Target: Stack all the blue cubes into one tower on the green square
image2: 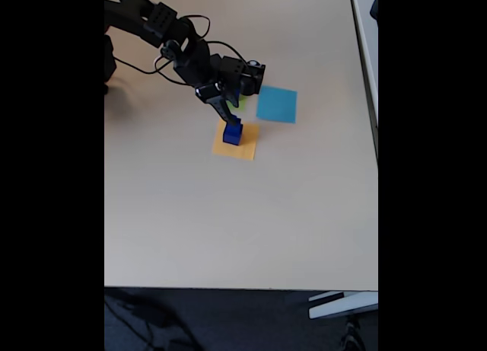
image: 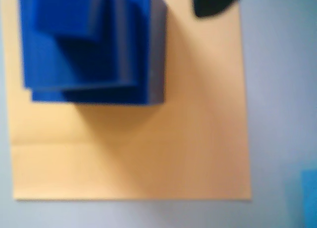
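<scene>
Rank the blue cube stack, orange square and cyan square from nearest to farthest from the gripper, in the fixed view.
1. blue cube stack: directly under the gripper.
2. orange square: beneath the stack.
3. cyan square: off to the right.

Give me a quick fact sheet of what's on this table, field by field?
Blue cubes: stacked in a tower on the orange-yellow square, at one corner
Green square: mostly hidden behind the arm, a blue cube partly seen on it
Cyan square: bare, right of the tower in the fixed view
Gripper: right above the tower; grip state unclear
Table: beige
</scene>
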